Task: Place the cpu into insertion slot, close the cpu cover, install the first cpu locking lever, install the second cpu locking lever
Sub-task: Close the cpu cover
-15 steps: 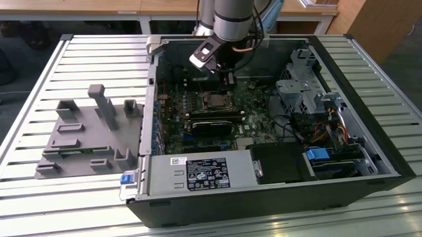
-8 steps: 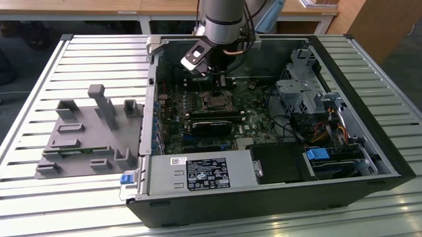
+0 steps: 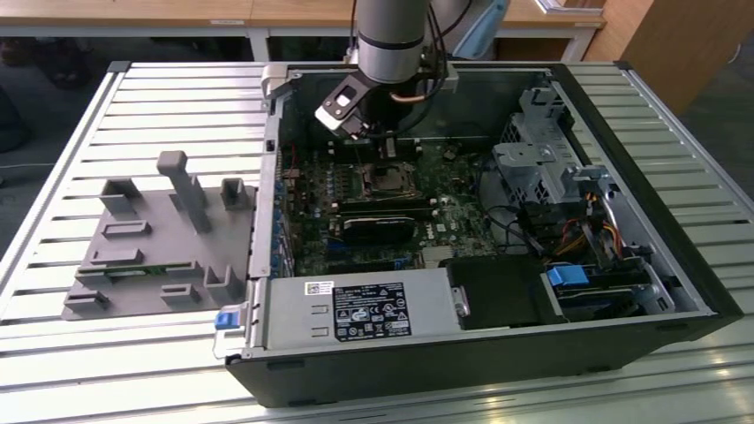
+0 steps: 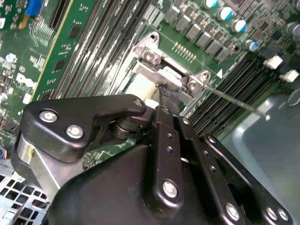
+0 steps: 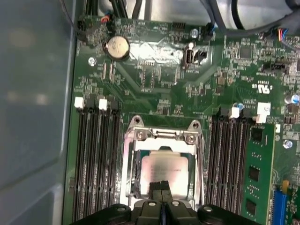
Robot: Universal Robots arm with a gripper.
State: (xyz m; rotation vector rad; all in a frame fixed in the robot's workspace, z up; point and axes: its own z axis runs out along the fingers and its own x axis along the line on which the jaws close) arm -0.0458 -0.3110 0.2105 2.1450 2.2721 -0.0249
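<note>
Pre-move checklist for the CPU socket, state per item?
1. cpu lying flat in the insertion slot: ok.
2. cpu cover down around the chip: ok, as far as the first wrist view shows.
3. locking lever latched: not ok, the thin rod juts out from the socket in the second wrist view.
4. Other lever latched: cannot tell.
5. gripper empty, fingers shut, at the cpu's near edge: ok.
6. Tips touching the chip: cannot tell.

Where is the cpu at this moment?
In the first wrist view the cpu lies in the insertion slot, between the memory slot banks, next to the gripper.
</note>
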